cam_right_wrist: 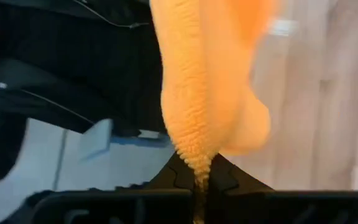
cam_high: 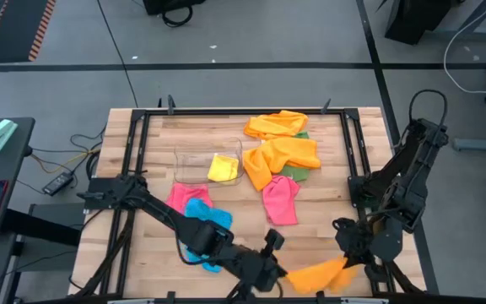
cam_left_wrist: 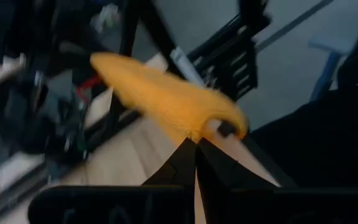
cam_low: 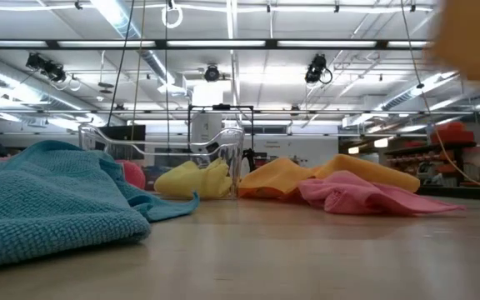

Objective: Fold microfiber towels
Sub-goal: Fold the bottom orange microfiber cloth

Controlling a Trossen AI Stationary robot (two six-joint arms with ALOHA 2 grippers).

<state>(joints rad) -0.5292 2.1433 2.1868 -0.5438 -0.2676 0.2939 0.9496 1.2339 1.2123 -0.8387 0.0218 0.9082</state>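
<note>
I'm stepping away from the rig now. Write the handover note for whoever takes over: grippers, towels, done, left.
Left gripper: shut on one end of the orange towel, at the near table edge.
Right gripper: shut on that towel's other end; it hangs between the two, off the table.
Other towels: blue towel and a pink towel near left, another pink towel at centre, orange towels over a green towel at the far side, yellow towel in the clear bin.
Done: no neatly folded towel visible.
Left: fold the held towel, then the others.
</note>
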